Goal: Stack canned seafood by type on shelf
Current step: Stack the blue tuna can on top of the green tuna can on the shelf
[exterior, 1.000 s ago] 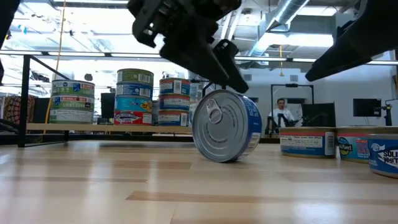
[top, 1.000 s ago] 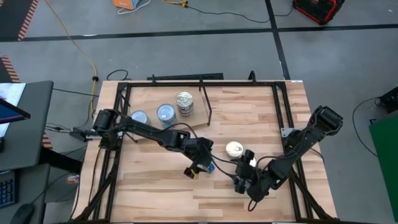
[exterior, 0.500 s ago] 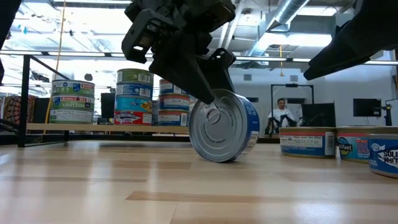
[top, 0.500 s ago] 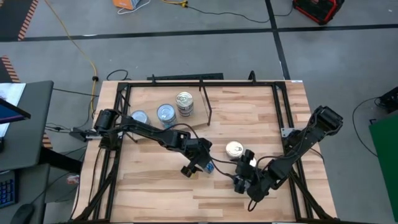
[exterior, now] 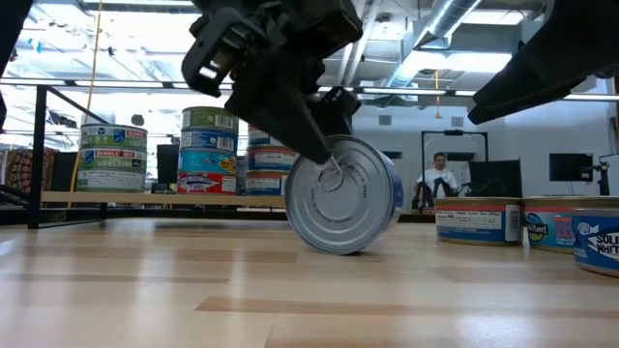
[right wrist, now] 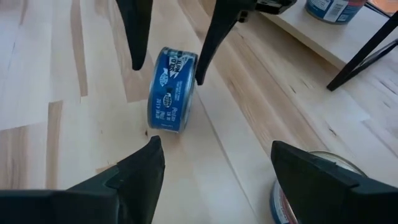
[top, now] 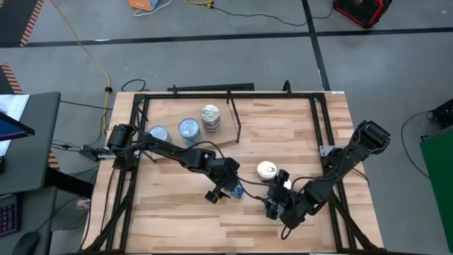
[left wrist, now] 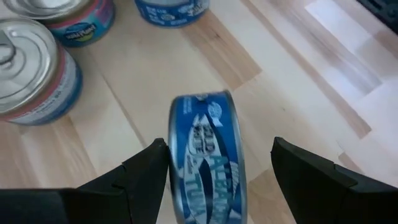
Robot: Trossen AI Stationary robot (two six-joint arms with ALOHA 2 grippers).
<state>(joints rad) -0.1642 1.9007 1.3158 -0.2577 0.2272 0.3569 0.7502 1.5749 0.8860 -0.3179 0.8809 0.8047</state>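
Note:
A blue-labelled tin (exterior: pixel 340 198) stands on its rim on the tabletop, silver lid toward the near edge. My left gripper (top: pixel 226 191) is open astride it, one finger (left wrist: pixel 146 171) at the lid side and the other (left wrist: pixel 311 174) close against the far face. My right gripper (top: pixel 272 209) hangs open to the tin's near right, with nothing between its fingers. On the shelf (top: pixel 177 110) at the far left, three stacks of tins (top: pixel 188 129) stand upright. My left gripper has one fingertip in front of the tin's silver lid (exterior: pixel 327 166), with a gap between. Its fingers slant down from the far left. The other finger is at the tin's far face. The tin stays on its rim on the table, upright on edge.
A cream-lidded tin (top: pixel 266 169) lies flat just beyond my right gripper. More flat tins (exterior: pixel 477 220) sit to the right in the low view. A thin black rod (top: pixel 233 117) rises at the shelf's right end. Bare wood lies near the front left.
My left gripper has tipped downward and swung a little toward the table's left, bringing one finger across the tin's lid. The tin has shifted slightly toward the left, still on its rim. The gripper's opening is unchanged.

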